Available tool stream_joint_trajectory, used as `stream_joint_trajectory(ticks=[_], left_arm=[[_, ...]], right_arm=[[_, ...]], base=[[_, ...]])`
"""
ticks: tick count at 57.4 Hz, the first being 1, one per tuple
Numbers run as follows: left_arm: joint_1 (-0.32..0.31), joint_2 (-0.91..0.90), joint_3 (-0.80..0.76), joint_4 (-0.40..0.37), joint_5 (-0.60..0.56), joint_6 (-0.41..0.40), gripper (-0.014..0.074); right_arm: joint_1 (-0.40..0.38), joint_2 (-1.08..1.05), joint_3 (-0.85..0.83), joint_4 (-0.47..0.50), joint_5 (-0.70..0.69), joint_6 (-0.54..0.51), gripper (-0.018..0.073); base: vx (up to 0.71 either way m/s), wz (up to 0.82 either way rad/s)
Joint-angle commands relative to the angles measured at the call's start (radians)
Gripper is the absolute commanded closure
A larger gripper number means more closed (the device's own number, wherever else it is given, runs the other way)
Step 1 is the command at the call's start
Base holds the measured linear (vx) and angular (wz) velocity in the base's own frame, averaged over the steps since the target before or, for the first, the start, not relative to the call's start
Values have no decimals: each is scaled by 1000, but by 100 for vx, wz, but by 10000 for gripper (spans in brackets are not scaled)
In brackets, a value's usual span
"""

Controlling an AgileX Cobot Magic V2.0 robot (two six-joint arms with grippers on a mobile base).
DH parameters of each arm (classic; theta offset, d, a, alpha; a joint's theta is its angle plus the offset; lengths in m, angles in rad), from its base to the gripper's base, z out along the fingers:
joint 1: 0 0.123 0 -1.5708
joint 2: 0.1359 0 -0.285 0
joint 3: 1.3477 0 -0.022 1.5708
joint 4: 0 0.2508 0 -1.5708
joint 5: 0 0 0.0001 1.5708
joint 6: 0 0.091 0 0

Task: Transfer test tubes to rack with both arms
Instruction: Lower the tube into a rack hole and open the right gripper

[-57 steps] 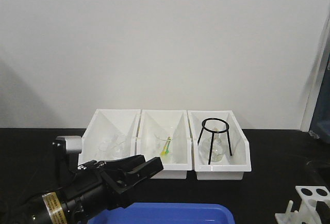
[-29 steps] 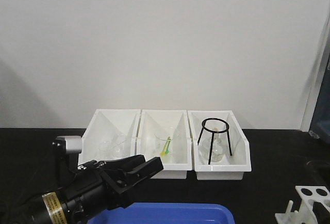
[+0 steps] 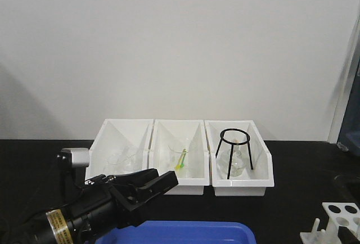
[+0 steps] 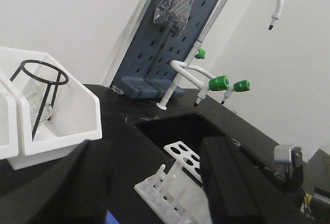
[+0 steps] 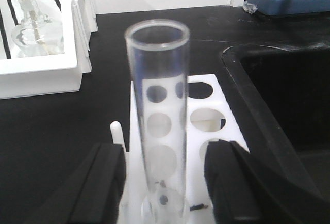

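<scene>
The white rack (image 5: 206, 115) stands on the black counter beside a sink. A clear test tube (image 5: 157, 105) stands upright in one of its near holes. My right gripper (image 5: 167, 188) is open, with one finger on each side of the tube and a gap to it on both sides. My left gripper (image 4: 154, 182) is open and empty, held above the counter and facing the rack (image 4: 178, 182). In the front view the left gripper (image 3: 154, 183) is at the lower left and the rack (image 3: 337, 218) at the bottom right corner. Only a tip of the right gripper shows there.
Three white open bins (image 3: 183, 185) stand in a row at the back, holding glassware and a black tripod stand (image 3: 233, 151). A blue tray (image 3: 185, 233) lies at the front edge. A black sink (image 4: 191, 131) with a white faucet (image 4: 227, 7) is right of the rack.
</scene>
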State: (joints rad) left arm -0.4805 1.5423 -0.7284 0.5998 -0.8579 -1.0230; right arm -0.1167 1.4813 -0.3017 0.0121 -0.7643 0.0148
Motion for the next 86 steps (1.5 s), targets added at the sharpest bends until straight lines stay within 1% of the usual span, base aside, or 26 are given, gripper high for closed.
stream_joint_trajectory(ticks=[1, 8, 20, 33, 44, 51, 54, 61, 68, 69, 72, 76, 81, 86], left_arm=[[-7, -34, -30, -36, -74, 0, 119], [-7, -34, -30, -36, -74, 0, 119], [-7, -34, -30, -36, -74, 0, 119], [-7, -34, -30, -36, -74, 0, 119], [-7, -34, -30, -36, -71, 0, 119], [-7, -34, -30, -36, -70, 0, 119], [-7, -34, -30, -36, -70, 0, 119], [-7, -34, -30, -36, -74, 0, 120], [-7, -37, -30, -36, -75, 2, 143], [-7, -37, -30, -36, -75, 3, 147], [-7, -37, -30, -36, -76, 21, 165], [-7, -37, -30, -36, -79, 71, 192], [-7, -37, -30, -36, -85, 123, 232], [-7, -37, -30, -36, -90, 131, 271]], right_arm=[[-4, -21, -17, -5, -103, -6, 86], [-4, -21, -17, -5, -119, -15, 53], [-4, -58, -17, -5, -126, -28, 52], [-4, -217, -21, -5, -41, -46, 52], [-4, -357, -103, -5, 141, -85, 52], [-4, -452, -190, -5, 251, -84, 52], [-4, -503, -233, -5, 332, -79, 52], [-4, -633, -309, -5, 570, -62, 52], [-4, -752, -316, -5, 746, -62, 52], [-4, -773, -316, -5, 755, -62, 52], [-4, -818, -316, -5, 830, -62, 52], [-4, -872, -316, -5, 880, -62, 52], [-4, -919, -316, -5, 883, -63, 52], [-4, -952, -316, -5, 883, -63, 52]], base=[[0, 0], [0, 0], [0, 0], [0, 0], [0, 0], [0, 0], [0, 0], [0, 0], [0, 0], [0, 0], [0, 0], [0, 0], [0, 0], [0, 0]])
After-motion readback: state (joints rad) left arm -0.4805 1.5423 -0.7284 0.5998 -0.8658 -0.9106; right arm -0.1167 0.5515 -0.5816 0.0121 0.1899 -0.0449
